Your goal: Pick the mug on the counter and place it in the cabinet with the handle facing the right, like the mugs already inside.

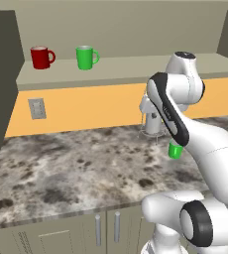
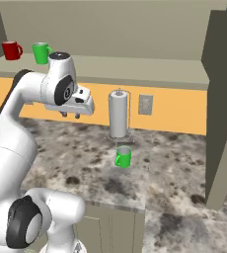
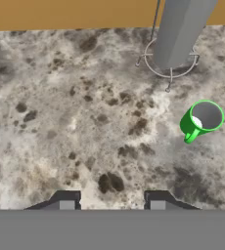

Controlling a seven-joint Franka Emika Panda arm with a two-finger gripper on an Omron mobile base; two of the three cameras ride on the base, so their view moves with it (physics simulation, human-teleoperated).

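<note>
Gripper (image 3: 112,199) hangs above the mottled stone counter (image 3: 60,122), jaws parted and holding nothing, likely for a top-down approach. Mug (image 3: 202,119), smooth green, stands upright at 2 o'clock, handle (image 3: 190,136) toward 7. Beyond: grey paper-towel roll (image 3: 180,31) in a wire stand.

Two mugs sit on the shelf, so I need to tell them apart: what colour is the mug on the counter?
Green, clearest in the hand view: the mug.
</note>
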